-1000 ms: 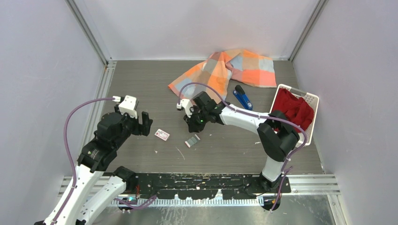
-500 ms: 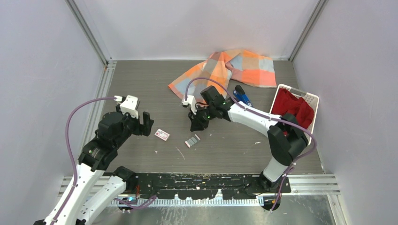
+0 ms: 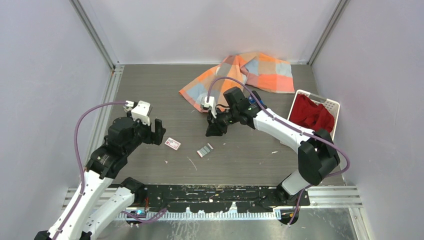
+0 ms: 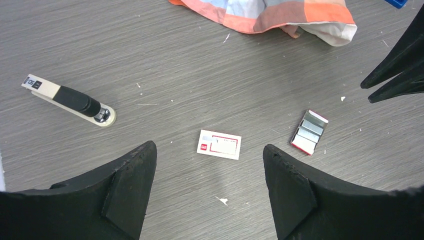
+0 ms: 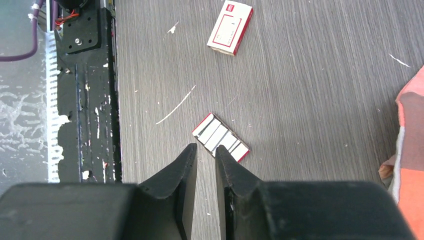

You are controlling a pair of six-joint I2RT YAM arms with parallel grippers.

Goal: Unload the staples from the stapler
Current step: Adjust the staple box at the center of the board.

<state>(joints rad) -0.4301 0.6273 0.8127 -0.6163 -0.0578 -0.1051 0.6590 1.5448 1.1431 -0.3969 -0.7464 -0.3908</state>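
Note:
The blue stapler (image 3: 257, 99) lies at the back beside the checked cloth, mostly hidden by my right arm; a blue corner of the stapler (image 4: 398, 2) shows in the left wrist view. Silver-grey staples (image 3: 204, 149) lie in strips in a small red-edged tray (image 5: 221, 138) mid-table. My right gripper (image 3: 211, 132) hovers just behind the tray. In the right wrist view the right gripper (image 5: 205, 148) has its fingers a narrow gap apart with nothing between them. My left gripper (image 3: 159, 131) stands wide open and empty. The left gripper (image 4: 207, 147) faces the white-and-red packet.
A white-and-red packet (image 3: 172, 144) lies between the grippers. An orange checked cloth (image 3: 250, 70) sits at the back. A white basket (image 3: 331, 105) with red fabric stands at the right. A beige-and-black hand tool (image 4: 70, 100) lies left in the left wrist view.
My right arm has risen, and its fingers have parted a little. It now covers most of the stapler. The left arm barely shifted.

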